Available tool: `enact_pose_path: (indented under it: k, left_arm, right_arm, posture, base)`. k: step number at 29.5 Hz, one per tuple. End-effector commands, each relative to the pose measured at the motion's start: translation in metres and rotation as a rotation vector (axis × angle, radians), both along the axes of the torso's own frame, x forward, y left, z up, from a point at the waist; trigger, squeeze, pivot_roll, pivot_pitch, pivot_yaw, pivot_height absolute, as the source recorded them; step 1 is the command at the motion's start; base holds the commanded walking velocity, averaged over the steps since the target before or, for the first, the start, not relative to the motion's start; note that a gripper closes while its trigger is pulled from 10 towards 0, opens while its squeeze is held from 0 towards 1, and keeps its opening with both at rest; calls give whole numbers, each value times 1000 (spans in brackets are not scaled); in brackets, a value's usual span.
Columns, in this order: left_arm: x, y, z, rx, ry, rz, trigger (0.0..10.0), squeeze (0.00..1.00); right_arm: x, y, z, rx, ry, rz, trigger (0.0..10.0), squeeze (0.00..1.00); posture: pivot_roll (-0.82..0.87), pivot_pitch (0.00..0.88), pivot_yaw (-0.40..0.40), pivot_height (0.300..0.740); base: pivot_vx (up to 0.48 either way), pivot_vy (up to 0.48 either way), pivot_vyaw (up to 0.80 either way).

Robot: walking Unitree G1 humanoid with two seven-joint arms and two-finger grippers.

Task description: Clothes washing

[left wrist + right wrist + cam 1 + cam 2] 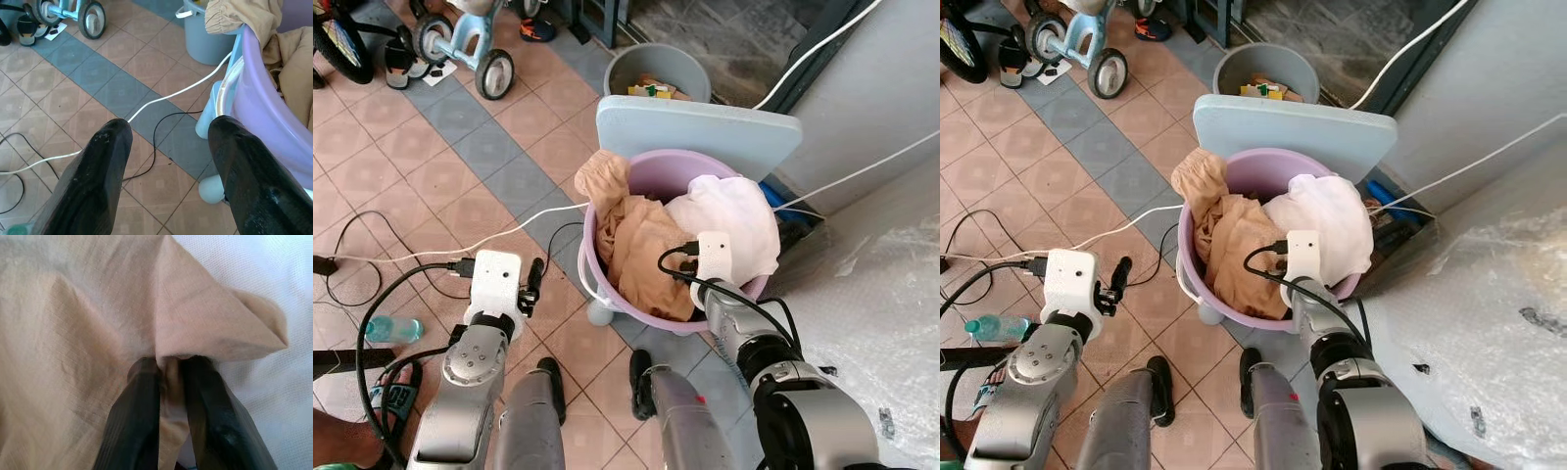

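Tiled floor (431, 176), pink and grey squares, cables across it. Purple tub (651, 174) at frame centre, tan cloth (641, 245) and white cloth (734, 220) piled inside, tan one spilling over upper-left rim. Right gripper (168, 374) down in tub, fingers pressed together, pinching fold of tan cloth between tips. Left gripper (168, 147) lower left, beside tub, fingers spread, nothing between. Grey bucket (656, 70) behind at top. Tricycle (460, 39) upper left.
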State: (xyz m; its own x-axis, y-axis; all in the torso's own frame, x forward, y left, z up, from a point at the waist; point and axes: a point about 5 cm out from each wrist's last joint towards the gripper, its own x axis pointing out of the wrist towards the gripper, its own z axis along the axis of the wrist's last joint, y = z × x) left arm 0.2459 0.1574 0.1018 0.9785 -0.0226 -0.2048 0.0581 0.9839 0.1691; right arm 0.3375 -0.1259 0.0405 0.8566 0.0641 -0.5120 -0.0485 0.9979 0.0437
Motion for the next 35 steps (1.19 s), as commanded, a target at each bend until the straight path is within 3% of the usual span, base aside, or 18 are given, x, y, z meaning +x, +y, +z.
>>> enact_pose_path:
  k: [1,5,6,7,8,9,10,18,20,22,23,27,28,35]
  left_arm:
    - [-4,1,-7,16,27,6,10000,0]
    - [-1,4,-7,25,16,21,10000,0]
    - [-1,5,-7,26,12,26,10000,0]
    - [0,7,-7,25,6,36,10000,0]
    - [0,7,-7,25,6,36,10000,0]
    - [1,10,-7,33,0,48,10000,0]
    - [3,10,-7,34,-4,54,10000,0]
    - [13,7,0,27,-72,72,10000,0]
    - [13,7,0,20,-68,86,10000,0]
    - [13,4,-3,-51,-43,118,10000,0]
    - [13,4,-3,-51,-43,118,10000,0]
    - [11,-1,-3,-48,-68,95,10000,0]
    - [9,-1,-6,-63,-69,128,10000,0]
    - [11,-8,-9,-65,-70,97,10000,0]
  right_arm:
    - [-5,-4,-7,16,30,-21,0,0]
    - [-3,-3,-6,25,19,-26,0,0]
    - [-3,-3,-5,26,17,-25,549,0]
    - [-2,-2,-3,45,5,-21,4039,0]
    - [-2,-2,-3,45,5,-21,4039,0]
    - [-2,-2,-3,56,-4,-13,8471,0]
    - [-1,-2,-2,67,-9,-13,10000,0]
    - [6,4,19,158,-179,18,10000,0]
    - [7,4,23,163,-207,20,10000,0]
    - [5,-1,38,109,-350,36,10000,0]
    - [5,-1,38,109,-350,36,10000,0]
    - [-3,-8,53,87,-485,21,10000,0]
    - [-13,-12,60,51,-559,24,10000,0]
    - [-33,-24,64,-5,-592,-37,10000,0]
  posture:
    - [171,313,-54,740]
    - [160,288,-47,740]
    - [158,284,-46,740]
    - [151,271,-42,740]
    - [151,271,-42,740]
    - [147,260,-40,740]
    - [142,244,-38,740]
    - [118,197,-27,740]
    - [117,195,-26,740]
    - [109,186,-21,740]
    - [109,186,-21,740]
    - [92,180,-5,740]
    - [83,173,3,740]
    - [52,157,10,740]
  base:
    - [0,0,-506]
    - [0,0,0]
    - [0,0,0]
    - [0,0,0]
    - [0,0,0]
    - [0,0,0]
    - [0,0,0]
    - [0,0,0]
    - [0,0,0]
    - [0,0,0]
    - [0,0,0]
    - [0,0,0]
    - [0,0,0]
    - [0,0,-193]
